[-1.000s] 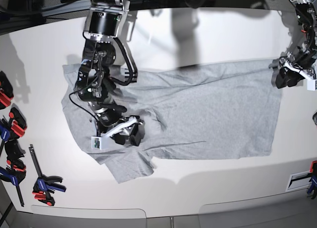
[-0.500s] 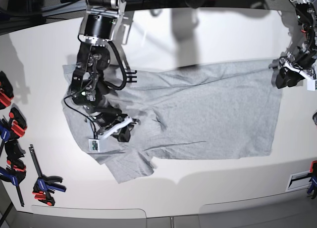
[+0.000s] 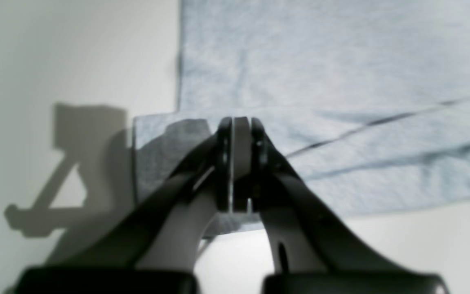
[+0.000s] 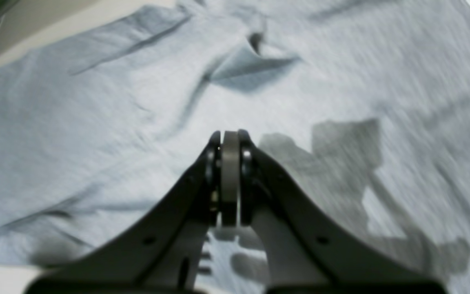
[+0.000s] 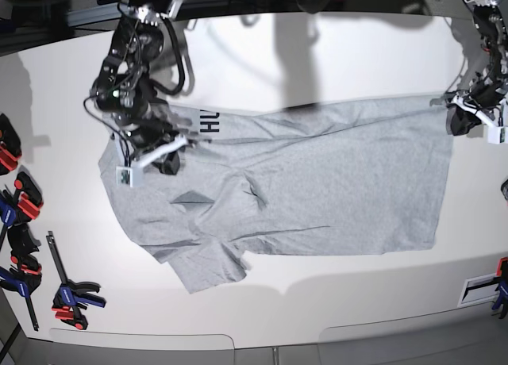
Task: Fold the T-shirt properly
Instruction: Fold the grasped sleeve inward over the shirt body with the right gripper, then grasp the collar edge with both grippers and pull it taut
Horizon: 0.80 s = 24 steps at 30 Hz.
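Here, clamps [image 5: 67,293] line the near left edge of the white surface [image 5: 262,301], where the grey T-shirt [image 5: 317,190] lies spread out and creased, one sleeve [image 5: 208,266] nearest the camera. Farther back, the right pincer [image 4: 230,179] hangs fully closed above the shirt's collar end, nothing visible between its pads, beside a turned-over edge showing black lettering [image 5: 210,124]. At the far right, the left pincer [image 3: 235,163] is pressed shut at the hem corner; whether cloth is caught there cannot be told.
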Each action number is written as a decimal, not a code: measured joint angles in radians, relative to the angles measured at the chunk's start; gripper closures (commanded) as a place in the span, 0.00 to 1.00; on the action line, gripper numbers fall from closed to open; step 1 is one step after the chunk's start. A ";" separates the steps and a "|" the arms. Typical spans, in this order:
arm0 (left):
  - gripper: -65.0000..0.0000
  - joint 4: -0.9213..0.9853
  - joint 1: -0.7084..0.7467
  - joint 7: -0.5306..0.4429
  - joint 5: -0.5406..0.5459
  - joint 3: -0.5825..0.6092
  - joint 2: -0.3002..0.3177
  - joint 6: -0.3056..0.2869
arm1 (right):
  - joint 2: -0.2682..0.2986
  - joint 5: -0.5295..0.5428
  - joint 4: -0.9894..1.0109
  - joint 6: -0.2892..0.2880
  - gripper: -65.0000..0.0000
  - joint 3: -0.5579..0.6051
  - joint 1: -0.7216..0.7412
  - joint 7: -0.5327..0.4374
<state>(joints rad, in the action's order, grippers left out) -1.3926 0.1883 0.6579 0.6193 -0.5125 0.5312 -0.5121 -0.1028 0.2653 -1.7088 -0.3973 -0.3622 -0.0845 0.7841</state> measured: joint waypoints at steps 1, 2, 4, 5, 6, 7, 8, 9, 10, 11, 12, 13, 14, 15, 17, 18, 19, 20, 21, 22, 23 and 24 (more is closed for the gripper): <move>1.00 0.011 0.000 -0.023 -0.024 0.032 0.001 0.018 | 0.006 -0.011 0.000 0.000 1.00 0.000 -0.017 -0.013; 1.00 0.023 -0.002 -0.043 -0.052 0.067 0.001 0.033 | 0.016 -0.021 0.000 0.000 1.00 0.000 -0.033 -0.013; 1.00 0.055 -0.001 -0.087 -0.090 0.139 -0.002 0.067 | 0.030 -0.040 0.000 0.000 1.00 0.000 -0.057 -0.013; 1.00 0.073 0.000 -0.117 -0.109 0.169 -0.005 0.097 | 0.037 -0.041 0.000 0.000 1.00 0.000 -0.066 -0.013; 1.00 0.087 0.000 -0.161 -0.120 0.195 -0.005 0.130 | 0.043 -0.046 0.000 0.003 1.00 0.000 -0.074 -0.017; 1.00 0.098 -0.001 -0.164 -0.135 0.218 -0.001 0.148 | 0.051 -0.048 0.000 0.005 1.00 0.000 -0.081 -0.020; 1.00 0.115 -0.005 -0.173 -0.155 0.239 0.005 0.170 | 0.054 -0.065 0.000 0.017 1.00 0.000 -0.089 -0.029; 1.00 0.136 -0.016 -0.189 -0.170 0.256 0.003 0.175 | 0.057 -0.104 0.001 0.027 1.00 0.000 -0.096 -0.034; 1.00 0.159 -0.029 -0.203 -0.175 0.269 0.003 0.176 | 0.062 -0.117 0.009 0.035 1.00 0.000 -0.098 -0.037; 1.00 0.187 -0.045 -0.220 -0.180 0.279 0.003 0.175 | 0.069 -0.119 0.028 0.049 1.00 0.000 -0.098 -0.042; 1.00 0.217 -0.062 -0.229 -0.175 0.281 0.005 0.170 | 0.073 -0.130 0.051 0.053 1.00 0.000 -0.097 -0.044; 1.00 0.245 -0.074 -0.238 -0.165 0.283 0.007 0.168 | 0.079 -0.134 0.075 0.056 1.00 0.000 -0.095 -0.042; 1.00 0.271 -0.083 -0.249 -0.154 0.282 0.007 0.161 | 0.084 -0.126 0.094 0.056 1.00 0.000 -0.095 -0.064; 1.00 0.292 -0.087 -0.268 -0.145 0.282 0.010 0.153 | 0.091 -0.123 0.111 0.056 1.00 0.000 -0.095 -0.073; 1.00 0.316 -0.090 -0.270 -0.121 0.280 0.012 0.140 | 0.107 -0.105 0.148 0.051 1.00 0.000 -0.087 -0.086; 1.00 0.322 -0.094 -0.264 -0.118 0.278 0.013 0.138 | 0.117 -0.103 0.163 0.049 1.00 0.000 -0.082 -0.085; 1.00 0.322 -0.095 -0.249 -0.114 0.277 0.012 0.138 | 0.122 -0.099 0.174 0.048 1.00 0.000 -0.082 -0.081; 1.00 0.322 -0.095 -0.241 -0.110 0.277 0.015 0.138 | 0.126 -0.096 0.178 0.048 1.00 0.000 -0.082 -0.064; 1.00 0.322 -0.094 -0.231 -0.100 0.276 0.015 0.138 | 0.131 -0.090 0.179 0.049 1.00 0.000 -0.087 -0.039; 1.00 0.317 -0.090 -0.222 -0.086 0.275 0.017 0.134 | 0.136 -0.089 0.179 0.049 1.00 0.000 -0.089 -0.034; 1.00 0.303 -0.077 -0.205 -0.063 0.275 0.019 0.127 | 0.139 -0.071 0.178 0.049 1.00 0.001 -0.099 -0.037; 1.00 0.288 -0.061 -0.190 -0.041 0.273 0.024 0.117 | 0.145 -0.050 0.178 0.049 1.00 0.001 -0.115 -0.047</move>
<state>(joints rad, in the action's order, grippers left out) -1.1042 0.1276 0.4683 0.5781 -0.2398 0.5552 -0.3946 0.0422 0.2157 -1.5311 -0.3481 -0.3611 -0.1997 0.7368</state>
